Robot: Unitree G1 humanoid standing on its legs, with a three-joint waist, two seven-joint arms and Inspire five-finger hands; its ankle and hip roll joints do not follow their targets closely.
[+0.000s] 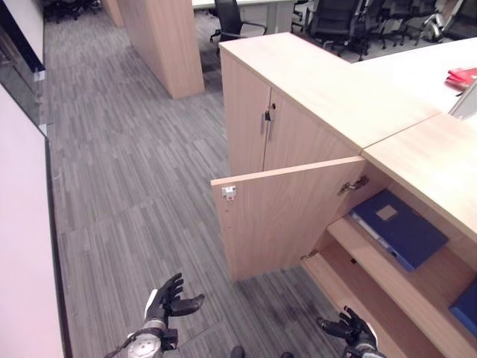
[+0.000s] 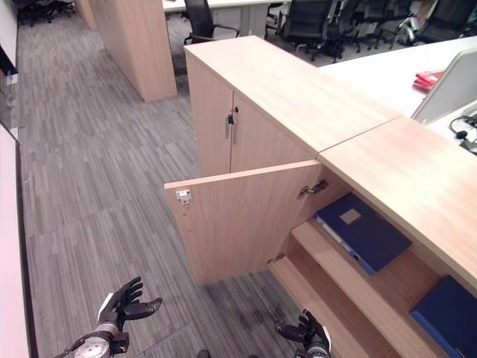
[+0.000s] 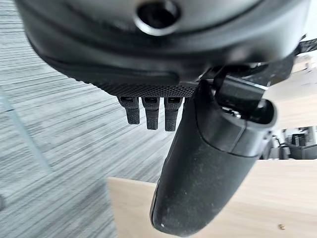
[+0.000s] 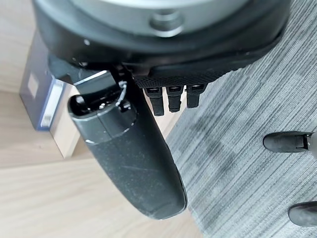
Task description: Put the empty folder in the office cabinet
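A dark blue folder (image 1: pixel 399 227) lies flat on the upper shelf of the open office cabinet (image 1: pixel 373 257), behind its swung-out wooden door (image 1: pixel 279 216). My left hand (image 1: pixel 168 302) hangs low over the carpet, in front of the door, fingers straight and empty. My right hand (image 1: pixel 346 328) is low by the cabinet's bottom shelf, also open and holding nothing. In the right wrist view the blue folder (image 4: pixel 37 84) shows past the thumb, and the fingers (image 4: pixel 171 99) are straight.
A second blue folder (image 2: pixel 447 313) lies on the upper shelf further right. The closed cabinet doors (image 1: pixel 264 130) stand behind the open one. A red item (image 1: pixel 462 77) sits on the white desk. Office chairs (image 1: pixel 335 22) and another wooden cabinet (image 1: pixel 164 45) stand beyond the grey carpet.
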